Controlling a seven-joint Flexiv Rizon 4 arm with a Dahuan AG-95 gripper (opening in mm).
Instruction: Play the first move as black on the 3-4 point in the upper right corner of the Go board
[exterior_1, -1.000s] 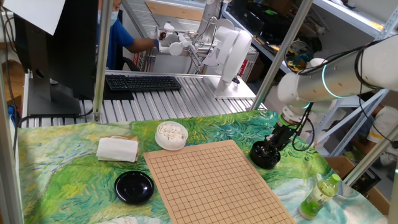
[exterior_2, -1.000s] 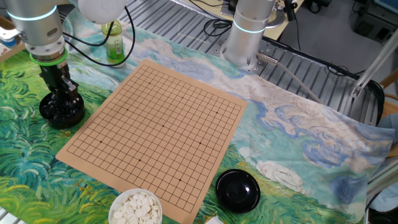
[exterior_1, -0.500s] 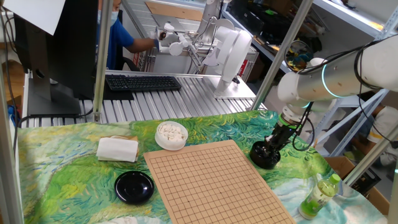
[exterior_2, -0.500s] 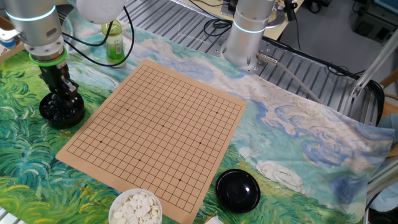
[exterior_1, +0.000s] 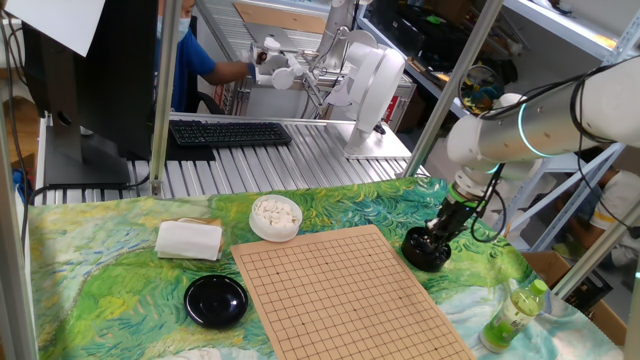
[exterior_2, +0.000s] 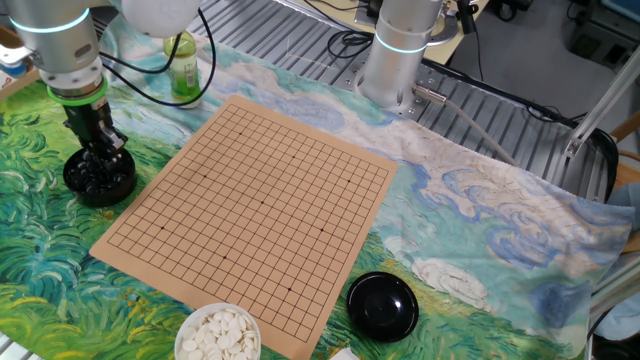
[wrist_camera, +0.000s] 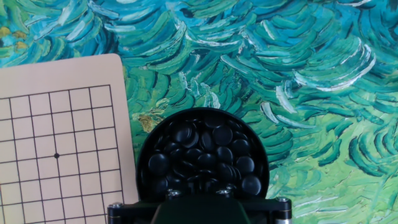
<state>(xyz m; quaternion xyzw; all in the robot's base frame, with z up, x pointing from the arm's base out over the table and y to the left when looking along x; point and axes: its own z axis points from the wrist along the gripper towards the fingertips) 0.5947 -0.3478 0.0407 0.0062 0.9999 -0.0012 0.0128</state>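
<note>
No stone lies on the pale wooden Go board with its thin dark grid (exterior_2: 255, 205); every crossing is seen bare in one fixed view, so the opening move is not yet played.

The black two-finger claw (exterior_2: 100, 152) is seen pointing straight down into the round black bowl of glossy black stones (exterior_2: 99, 178), which stands on the table's green-and-blue painted cloth (exterior_2: 480, 230) just beside one board corner. In the hand view the bowl (wrist_camera: 203, 163) is seen full, its stones heaped; the fingertips are hidden below the frame edge. Whether the jaws are closed, and whether a stone is pinched between them, cannot be told from any view.

Task progress is judged early: the pick-up from the bowl appears to be in hand. Left to do: the stone lifted out, carried over to the 3-4 point in the upper right corner, set on that crossing, released.

Also noted: a white bowl of small white stones (exterior_2: 218, 332), a black round lid (exterior_2: 382, 305) lying near the board, a green bottle (exterior_2: 181, 65), a folded white cloth (exterior_1: 189, 239).
</note>
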